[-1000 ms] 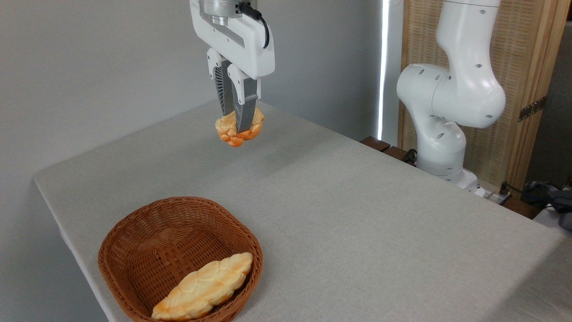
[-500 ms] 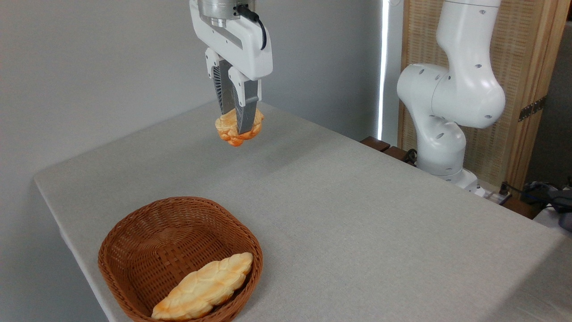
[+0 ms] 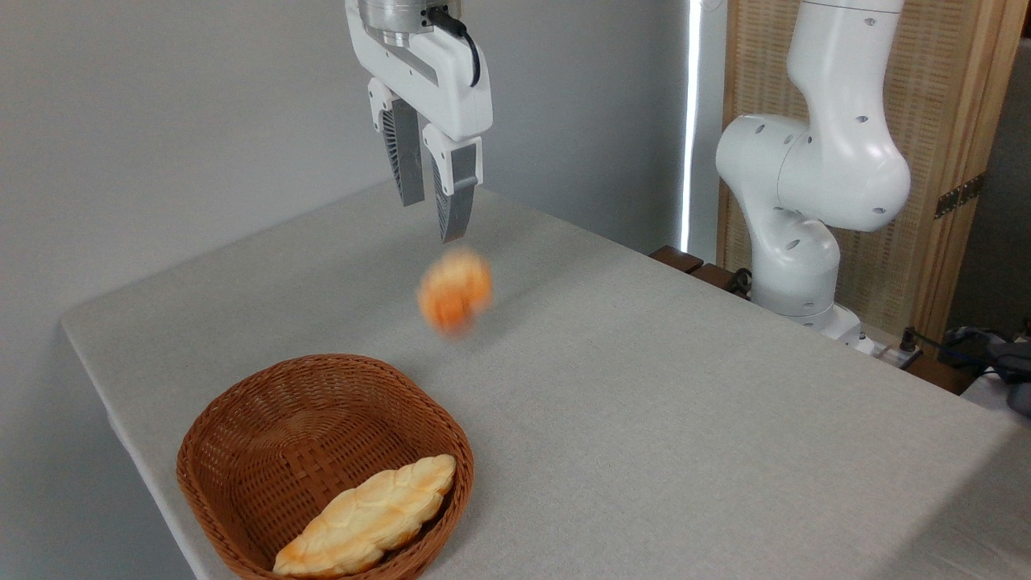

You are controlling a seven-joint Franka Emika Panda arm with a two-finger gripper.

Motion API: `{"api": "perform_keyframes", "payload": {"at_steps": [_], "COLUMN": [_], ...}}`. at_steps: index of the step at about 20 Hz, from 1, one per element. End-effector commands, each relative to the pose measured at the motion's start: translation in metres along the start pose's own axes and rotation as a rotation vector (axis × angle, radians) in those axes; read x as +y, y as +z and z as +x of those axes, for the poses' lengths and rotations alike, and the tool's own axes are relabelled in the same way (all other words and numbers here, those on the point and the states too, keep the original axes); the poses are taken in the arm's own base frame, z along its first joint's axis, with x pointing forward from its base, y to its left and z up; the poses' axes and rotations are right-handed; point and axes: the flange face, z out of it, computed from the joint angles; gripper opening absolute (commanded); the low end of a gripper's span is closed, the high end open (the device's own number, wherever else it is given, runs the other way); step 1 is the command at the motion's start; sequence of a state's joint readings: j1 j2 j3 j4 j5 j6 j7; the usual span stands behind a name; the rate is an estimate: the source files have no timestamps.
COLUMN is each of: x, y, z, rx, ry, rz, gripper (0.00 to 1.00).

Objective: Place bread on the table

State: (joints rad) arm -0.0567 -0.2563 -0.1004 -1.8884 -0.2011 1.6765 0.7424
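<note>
Table [image 3: 644, 387] fills most of the frame, grey cloth, rounded near-left corner, surface bare apart from the basket and whatever was just dropped over it. Robot arm [image 3: 813, 161] stands at the right rear, white, base just off the table edge. Wicker basket [image 3: 242, 435] sits at the near-left corner, brown weave, with the long braided loaf [image 3: 366, 515] lying in its right half against the rim; neither has shifted across the three views.

Gripper [image 3: 433, 217] hangs high over the far-middle of the table, fingers pointing down. Half a second ago it was clamped on the bread; now the two fingers stand apart with clear air between them and nothing held.

Bread [image 3: 455, 290] is a motion-blurred orange blob below and slightly right of the fingertips, well clear of them, still moving. Cannot tell from the blur whether it has touched the cloth yet, or how high over the surface it is. Knotted top not readable in the blur.

Judgement: release step done, task nearly complete. It was dropped from height, not set down, so a bounce or roll is likely; the bun is round. It was let go over open table, close beside the basket but well apart from the edges, so it should end up on the table. Remaining: bread settles, gripper pulls away.
</note>
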Motion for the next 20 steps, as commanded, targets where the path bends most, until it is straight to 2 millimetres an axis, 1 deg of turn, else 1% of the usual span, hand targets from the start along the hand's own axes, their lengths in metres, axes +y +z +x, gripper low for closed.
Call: {"api": "perform_keyframes", "payload": {"at_steps": [1,13,18,20], "x": [0.006,0.005,0.001,-0.004], "y": [-0.005,-0.007,-0.014,-0.023], "z": [-0.004,-0.004,-0.002,0.0], "rx": [0.002,0.006,0.026,0.026], "ry": [-0.008,-0.005,-0.011,-0.013], "rz": [-0.018,-0.01,0.007,0.02], "gripper": [1.0,1.0,1.0,1.0]}}
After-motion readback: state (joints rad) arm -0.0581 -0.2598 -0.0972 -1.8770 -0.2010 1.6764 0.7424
